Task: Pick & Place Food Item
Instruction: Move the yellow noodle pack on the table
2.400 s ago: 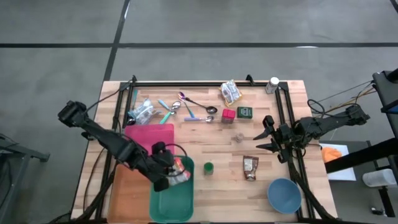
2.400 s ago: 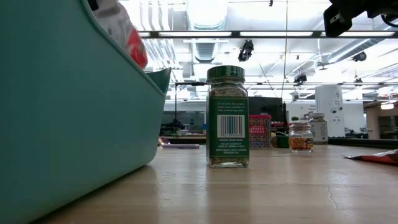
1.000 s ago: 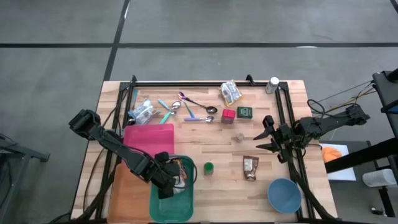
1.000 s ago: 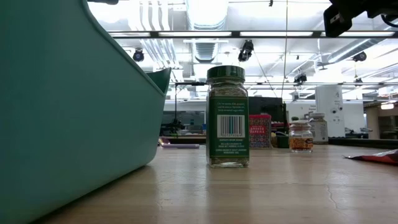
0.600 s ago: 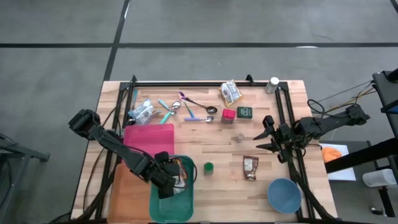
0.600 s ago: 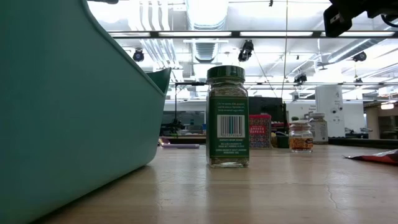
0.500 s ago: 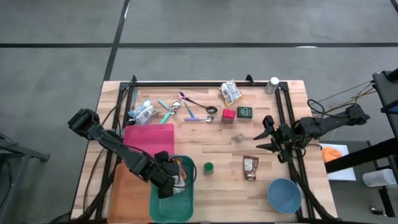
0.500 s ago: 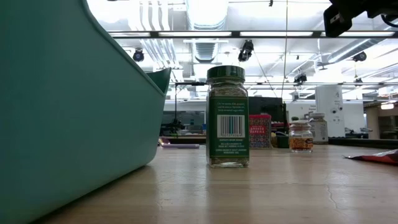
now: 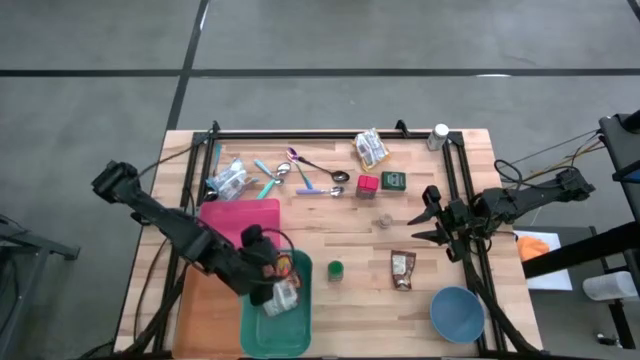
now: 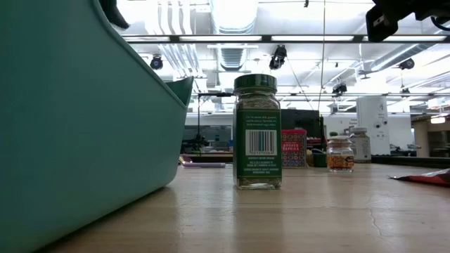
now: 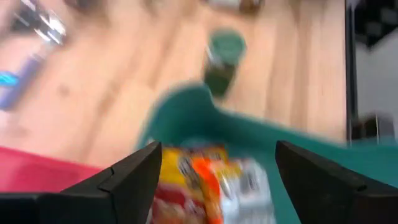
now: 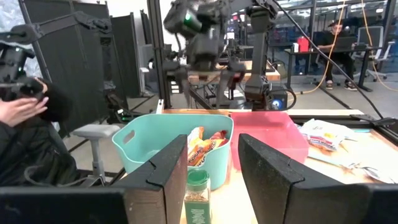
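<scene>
Now my left claw hangs over the teal bin, fingers apart, empty. Snack packet lies inside against the bin's far wall, long axis front-to-back. Green spice jar stands just beside the bin. Right claw waits half-open at the desk's right rail.
</scene>
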Controlling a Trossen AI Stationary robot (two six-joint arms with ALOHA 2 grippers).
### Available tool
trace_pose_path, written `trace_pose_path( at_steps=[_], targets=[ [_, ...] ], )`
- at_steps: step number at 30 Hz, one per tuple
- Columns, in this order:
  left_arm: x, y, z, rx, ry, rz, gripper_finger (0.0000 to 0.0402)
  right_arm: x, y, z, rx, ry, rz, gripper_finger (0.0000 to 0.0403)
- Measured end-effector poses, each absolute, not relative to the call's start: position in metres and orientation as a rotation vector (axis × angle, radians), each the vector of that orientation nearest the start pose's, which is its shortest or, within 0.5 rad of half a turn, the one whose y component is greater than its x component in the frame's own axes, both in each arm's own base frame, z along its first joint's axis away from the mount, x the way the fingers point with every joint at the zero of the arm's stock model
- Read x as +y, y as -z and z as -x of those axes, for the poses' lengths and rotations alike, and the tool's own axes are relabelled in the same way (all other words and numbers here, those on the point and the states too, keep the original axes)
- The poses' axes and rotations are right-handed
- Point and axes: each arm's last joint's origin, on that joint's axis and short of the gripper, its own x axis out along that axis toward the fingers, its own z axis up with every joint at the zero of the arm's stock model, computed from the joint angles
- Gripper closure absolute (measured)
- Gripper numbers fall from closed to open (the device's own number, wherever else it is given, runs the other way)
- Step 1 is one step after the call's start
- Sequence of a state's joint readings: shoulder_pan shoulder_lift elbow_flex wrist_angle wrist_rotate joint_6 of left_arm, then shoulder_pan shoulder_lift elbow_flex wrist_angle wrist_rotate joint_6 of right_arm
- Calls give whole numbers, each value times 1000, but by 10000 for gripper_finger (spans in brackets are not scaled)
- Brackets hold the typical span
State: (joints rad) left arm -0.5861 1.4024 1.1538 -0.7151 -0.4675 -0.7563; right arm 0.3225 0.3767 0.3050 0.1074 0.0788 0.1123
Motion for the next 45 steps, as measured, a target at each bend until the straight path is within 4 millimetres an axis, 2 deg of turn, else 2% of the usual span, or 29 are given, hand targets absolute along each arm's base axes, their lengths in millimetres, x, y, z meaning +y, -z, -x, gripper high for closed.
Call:
trace_pose_path(
  at_steps=[6,10,14,20,27,30,33,37,40,45],
  targets=[
    [-131,-308,-242,584,-324,187,84,36,-246,-114,-22,-246,-119,261],
    [-114,-314,-255,528,-340,202,84,36,-246,-114,-21,-246,-119,261],
    [-88,-315,-277,496,-362,270,84,36,-246,-114,-21,-246,-119,261],
    [-40,-305,-316,437,-302,363,84,36,-246,-114,-21,-246,-119,261],
    [21,-287,-358,288,-406,526,84,36,-246,-114,-21,-245,-119,261],
    [45,-283,-373,312,-416,565,84,36,-246,-114,-22,-246,-119,261],
    [67,-268,-388,368,-388,611,84,36,-246,-114,-22,-246,-119,261],
    [92,-251,-408,397,-363,705,84,36,-246,-114,-21,-246,-119,261],
    [108,-243,-421,374,-411,822,84,36,-246,-114,-22,-246,-119,261],
    [121,-227,-436,373,-483,856,84,36,-246,-114,-22,-246,-119,261]
  ],
)
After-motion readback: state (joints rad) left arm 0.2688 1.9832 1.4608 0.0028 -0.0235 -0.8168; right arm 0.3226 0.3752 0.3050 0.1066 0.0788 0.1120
